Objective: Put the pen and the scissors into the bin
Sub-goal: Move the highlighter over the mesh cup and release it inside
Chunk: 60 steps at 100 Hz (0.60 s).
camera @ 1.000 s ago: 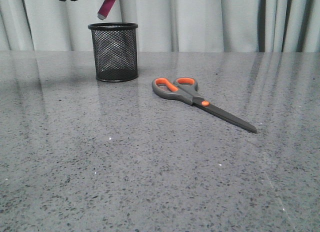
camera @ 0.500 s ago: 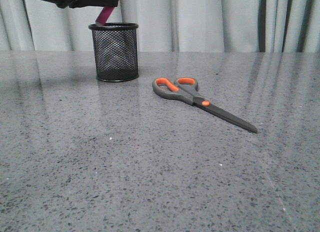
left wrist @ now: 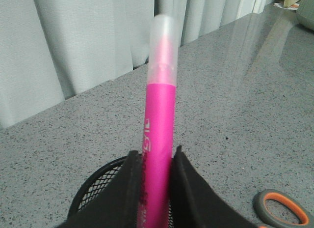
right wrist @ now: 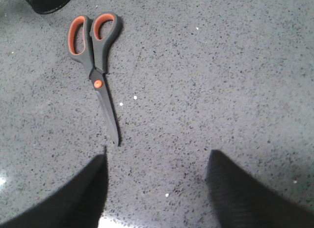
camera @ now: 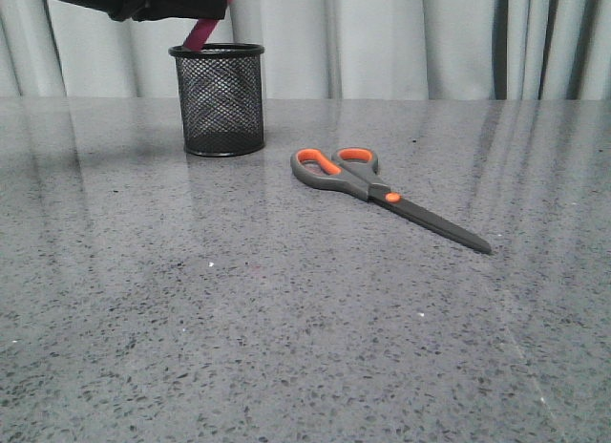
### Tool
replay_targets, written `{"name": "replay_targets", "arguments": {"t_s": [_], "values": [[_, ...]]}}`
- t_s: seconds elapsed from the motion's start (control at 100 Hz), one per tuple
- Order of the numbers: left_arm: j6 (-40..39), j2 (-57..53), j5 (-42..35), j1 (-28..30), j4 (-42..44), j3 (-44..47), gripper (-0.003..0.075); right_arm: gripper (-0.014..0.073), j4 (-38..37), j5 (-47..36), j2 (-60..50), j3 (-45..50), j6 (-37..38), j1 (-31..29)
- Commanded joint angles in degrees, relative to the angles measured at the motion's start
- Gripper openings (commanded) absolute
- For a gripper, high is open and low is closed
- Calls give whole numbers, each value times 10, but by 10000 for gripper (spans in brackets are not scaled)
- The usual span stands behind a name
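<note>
The left gripper (left wrist: pixel 156 181) is clamped on the pen (left wrist: pixel 159 134), its two black jaws pressed against either side of the magenta barrel, as the left wrist view shows plainly. The pen's translucent whitish cap is at the end away from the jaws. In the front view the left gripper (camera: pixel 186 4) hangs at the far left of the desk (camera: pixel 286 309), directly above the bin (camera: pixel 218 99), and the pen (camera: pixel 202 32) slants down from it with its lower end at or just inside the bin's black rim; how far it reaches into the mesh cannot be told. The left wrist view shows the bin (left wrist: pixel 100 188) right beneath the jaws, its rim and mesh wall partly hidden by them. The bin stands upright on the grey speckled desk near the pale curtain (camera: pixel 382 42) that closes off the far side. The scissors (camera: pixel 382 190) lie flat on the desk to the right of the bin and a little nearer, apart from it, closed, with the orange-lined handles toward the far left and the dark blades pointing to the near right. The right gripper (right wrist: pixel 157 188) is seen only in its own wrist view, where its jaws stand wide apart with nothing between them, over bare desk. The scissors (right wrist: pixel 95 71) lie just beyond them, clear of both jaws. One handle loop of the scissors (left wrist: pixel 282 215) also shows at the edge of the left wrist view.
</note>
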Motion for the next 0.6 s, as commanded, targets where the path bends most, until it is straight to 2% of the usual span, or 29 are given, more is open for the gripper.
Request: {"name": "replay_targets", "arguments": {"t_s": [0.0,0.11,0.2,0.39,0.59], "values": [[2,-26,18,-5,-32,-18,167,372,9,-30,2,-20,-5,-1],[2,-26,18,-5,-33,-18,319,372,9,-30,2,-20,-5,-1],[2,-26,18,-5,-39,-18,386,372,9,-30,2,-20,-5,-1],[2,-37,27,5,-67,-18,388,372,9,-30,2,-20,-5,-1],[2,-72,89,54,-72,-20,388,372,9,-30,2,-20,-5,-1]]}}
